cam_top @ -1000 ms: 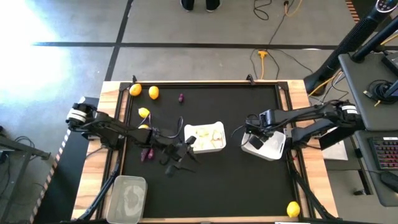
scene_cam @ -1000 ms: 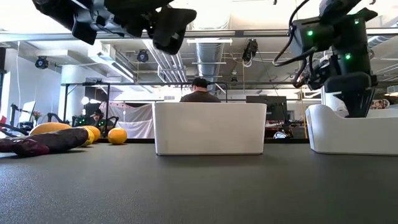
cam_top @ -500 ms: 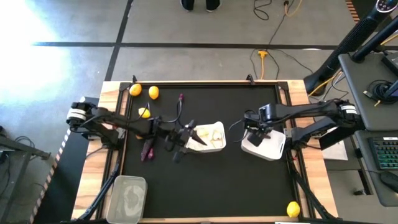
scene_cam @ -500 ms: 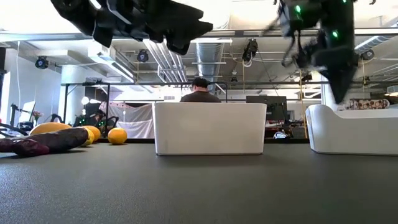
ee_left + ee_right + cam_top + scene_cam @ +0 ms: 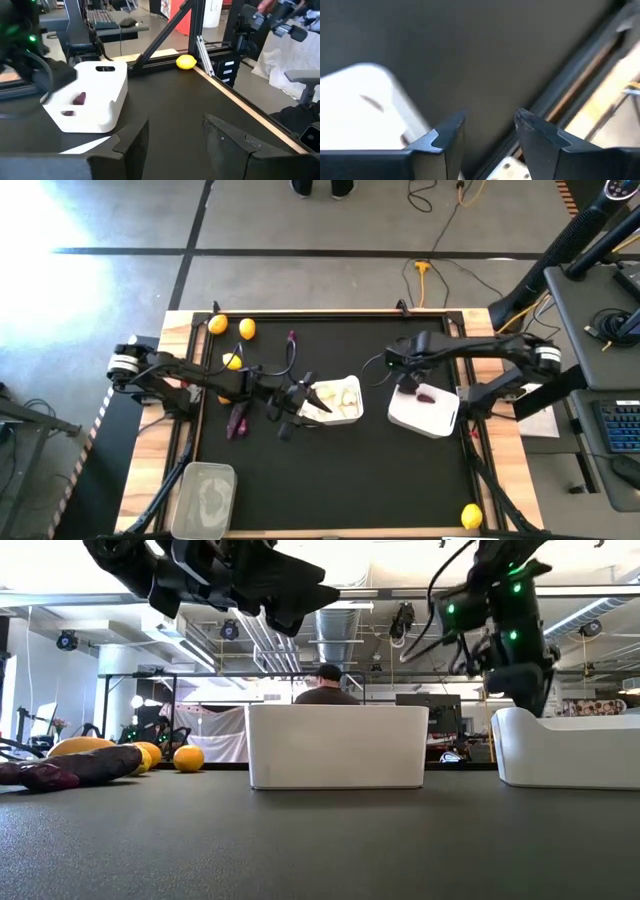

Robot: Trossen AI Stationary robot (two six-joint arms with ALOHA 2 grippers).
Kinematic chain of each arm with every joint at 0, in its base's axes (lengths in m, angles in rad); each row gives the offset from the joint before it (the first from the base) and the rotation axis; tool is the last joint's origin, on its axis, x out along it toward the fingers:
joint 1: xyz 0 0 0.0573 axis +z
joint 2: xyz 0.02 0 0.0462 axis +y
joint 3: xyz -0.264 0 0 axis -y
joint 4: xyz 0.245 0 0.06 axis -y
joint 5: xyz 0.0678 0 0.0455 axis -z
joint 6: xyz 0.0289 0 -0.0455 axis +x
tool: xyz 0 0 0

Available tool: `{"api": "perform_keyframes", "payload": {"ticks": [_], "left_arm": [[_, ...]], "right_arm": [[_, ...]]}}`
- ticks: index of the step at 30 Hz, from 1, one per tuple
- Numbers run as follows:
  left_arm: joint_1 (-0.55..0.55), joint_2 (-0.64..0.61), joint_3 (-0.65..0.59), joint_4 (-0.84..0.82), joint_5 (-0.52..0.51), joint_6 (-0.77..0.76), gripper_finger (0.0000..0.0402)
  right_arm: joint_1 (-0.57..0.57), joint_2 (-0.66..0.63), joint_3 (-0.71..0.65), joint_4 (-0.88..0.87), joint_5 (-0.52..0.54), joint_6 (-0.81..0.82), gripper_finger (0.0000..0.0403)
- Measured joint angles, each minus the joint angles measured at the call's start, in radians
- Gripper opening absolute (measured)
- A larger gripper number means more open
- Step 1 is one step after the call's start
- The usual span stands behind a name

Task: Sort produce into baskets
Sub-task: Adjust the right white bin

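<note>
Right gripper (image 5: 400, 363) has lifted and pulled away from the right-hand white tray (image 5: 440, 416); half a second ago it was at the tray's left edge, a second ago down inside it. It now hangs over bare black mat, off the tray's far left corner. Fingers spread, nothing between them in the right wrist view. A dark purple vegetable (image 5: 425, 394), not visible a second ago while the gripper covered it, now lies in that tray, uncovered.

Left gripper (image 5: 290, 412) is unchanged from half a second ago: raised well above the left edge of the middle white tray (image 5: 349, 418), jaws apart and empty in the left wrist view. That tray holds pale pieces, too small to identify.

Other produce has not moved: purple vegetable (image 5: 238, 422) on the mat under the left arm, small purple piece (image 5: 291, 336) near the far edge, two oranges and a lemon at the far left corner area, one lemon (image 5: 471, 516) at the near right corner. Clear tub (image 5: 206, 498) sits at near left.
</note>
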Motion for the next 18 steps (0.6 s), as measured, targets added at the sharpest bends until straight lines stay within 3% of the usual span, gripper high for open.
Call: {"api": "perform_keyframes", "payload": {"ticks": [8, 13, 18], "left_arm": [[0.005, 0.0, 0.0, -0.009, 0.0, 0.0, 0.0166], [0.019, 0.0, 0.0, -0.013, 0.0, 0.0, 0.0166], [0.031, -0.008, 0.0, -0.025, 0.0, 0.0, 0.0166]], "right_arm": [[0.065, 0.063, 0.008, 0.005, -0.305, -0.025, 0.012], [0.135, 0.048, 0.029, -0.025, -0.36, -0.018, 0.0091], [0.193, 0.001, 0.091, -0.192, -0.386, -0.01, 0.0064]]}}
